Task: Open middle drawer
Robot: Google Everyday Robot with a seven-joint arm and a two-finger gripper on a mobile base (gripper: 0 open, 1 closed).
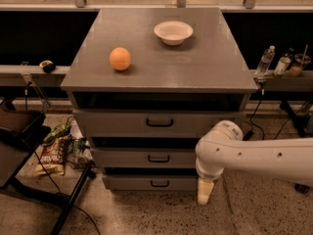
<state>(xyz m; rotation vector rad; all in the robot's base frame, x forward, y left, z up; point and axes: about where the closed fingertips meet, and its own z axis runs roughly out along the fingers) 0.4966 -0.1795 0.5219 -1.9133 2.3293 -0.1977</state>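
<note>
While the middle drawer (122,158) sits closed, the gripper (205,194) hangs low at the cabinet's (161,75) front right corner.

Three drawers counted, each with one black handle; the middle drawer lies between the top drawer (112,124) and bottom drawer (124,182). One arm (259,155) reaches in from the right, gripper pointing down beside the bottom drawer's right end, apart from all handles; whether it is wide or narrow cannot be told. On top: one orange (120,58), one bowl (173,32), well apart.

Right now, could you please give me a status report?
Gripper low at cabinet's front right corner, off the handle. Middle drawer shut. Nothing blocking the handle.
</note>
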